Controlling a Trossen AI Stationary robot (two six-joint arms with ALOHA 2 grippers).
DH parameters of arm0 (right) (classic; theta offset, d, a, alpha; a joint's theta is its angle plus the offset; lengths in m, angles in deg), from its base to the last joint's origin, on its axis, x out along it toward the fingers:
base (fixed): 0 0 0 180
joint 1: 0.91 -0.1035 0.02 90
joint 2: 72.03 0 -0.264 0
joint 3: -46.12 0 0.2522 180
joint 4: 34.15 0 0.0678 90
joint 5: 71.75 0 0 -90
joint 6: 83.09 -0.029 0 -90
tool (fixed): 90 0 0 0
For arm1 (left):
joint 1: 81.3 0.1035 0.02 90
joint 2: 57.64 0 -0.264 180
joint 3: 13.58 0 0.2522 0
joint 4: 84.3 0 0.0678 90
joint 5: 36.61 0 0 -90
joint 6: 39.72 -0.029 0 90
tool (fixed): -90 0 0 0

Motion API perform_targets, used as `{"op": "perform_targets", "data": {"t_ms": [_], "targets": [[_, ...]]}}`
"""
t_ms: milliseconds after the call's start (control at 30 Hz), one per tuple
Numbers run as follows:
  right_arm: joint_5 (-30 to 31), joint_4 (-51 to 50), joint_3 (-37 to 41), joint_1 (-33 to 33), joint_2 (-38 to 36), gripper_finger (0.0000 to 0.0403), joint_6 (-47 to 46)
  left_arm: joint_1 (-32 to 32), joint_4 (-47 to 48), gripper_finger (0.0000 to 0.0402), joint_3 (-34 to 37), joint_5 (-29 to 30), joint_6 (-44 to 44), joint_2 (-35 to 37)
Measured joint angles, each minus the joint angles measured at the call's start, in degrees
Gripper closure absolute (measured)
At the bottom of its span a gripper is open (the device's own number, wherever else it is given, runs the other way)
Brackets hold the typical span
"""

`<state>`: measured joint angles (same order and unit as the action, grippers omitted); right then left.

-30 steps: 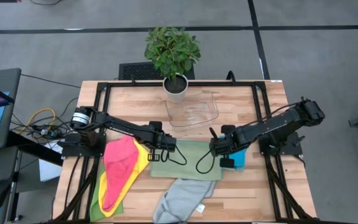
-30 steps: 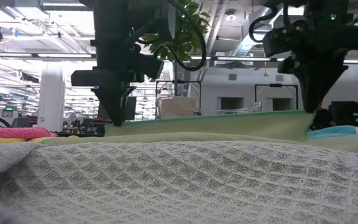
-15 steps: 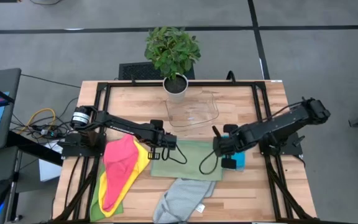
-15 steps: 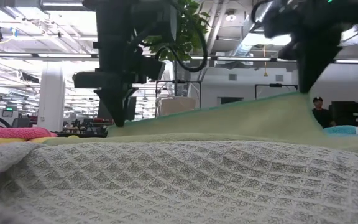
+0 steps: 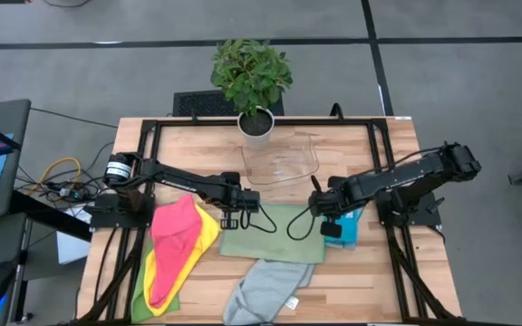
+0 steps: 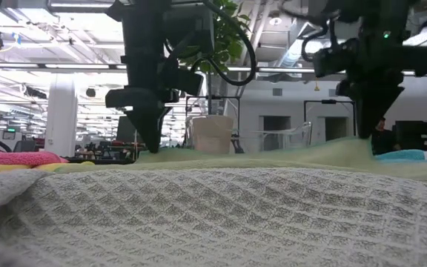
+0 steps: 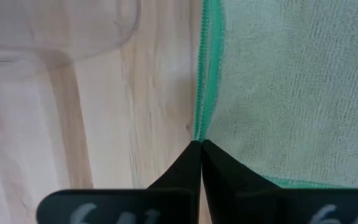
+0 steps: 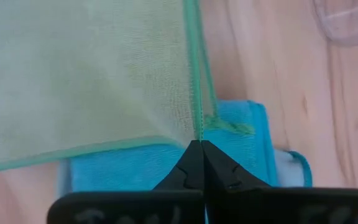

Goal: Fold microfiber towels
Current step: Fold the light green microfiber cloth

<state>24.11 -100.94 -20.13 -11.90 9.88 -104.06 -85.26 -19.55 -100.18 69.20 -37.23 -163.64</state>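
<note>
A pale green towel with teal edging (image 5: pixel 275 235) lies spread at the table's middle. My left gripper (image 5: pixel 240 211) is shut on its far left corner and my right gripper (image 5: pixel 324 210) on its far right corner. Both point down. A bright blue towel (image 5: pixel 346 232) lies folded under the green towel's right corner. A pink towel (image 5: pixel 176 243) rests on a yellow one (image 5: pixel 205 237) at the left. A grey towel (image 5: pixel 266 288) lies crumpled at the near edge. My left gripper pinches the green towel's far left corner (image 7: pixel 199 132) between its two fingertips, right at the teal edging, coming from above. The rest of the towel lies on the table. My right gripper pinches the far right corner (image 8: pixel 197 133) between its fingertips from above, held just over the blue towel (image 8: pixel 135 167). The cloth slopes from the corner down to the table.
A clear plastic tray (image 5: pixel 284 163) and a potted plant (image 5: pixel 254 81) stand at the far middle, just beyond the grippers. A green cloth (image 5: pixel 164 303) shows under the yellow one. Bare wood lies at the near right (image 5: pixel 370 281).
My right gripper has gone toward the table's far edge with its corner, still shut. The towel's far edge stood raised between the grippers, its right end highest half a second ago. It now hangs lower and flatter, close above the table.
</note>
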Motion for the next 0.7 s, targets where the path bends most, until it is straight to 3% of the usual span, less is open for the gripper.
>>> {"op": "perform_targets", "data": {"t_ms": [367, 500, 700], "targets": [[0.2, 3.5, 1.0, 2.6, 0.0, 0.0345, 0.0, 0.2, 0.5, 0.0391, 0.0, -0.6, 2.1, 0.0], [1.1, 3.4, 1.0, 3.4, 0.0, 0.0328, -0.7, 0.2, 1.2, 0.0356, 0.0, -0.9, 2.7, 0.0], [1.3, 3.7, 1.0, 3.9, 0.0, 0.0286, -1.8, 0.2, 1.1, 0.0271, 0.0, -3.2, 4.0, 0.0]]}}
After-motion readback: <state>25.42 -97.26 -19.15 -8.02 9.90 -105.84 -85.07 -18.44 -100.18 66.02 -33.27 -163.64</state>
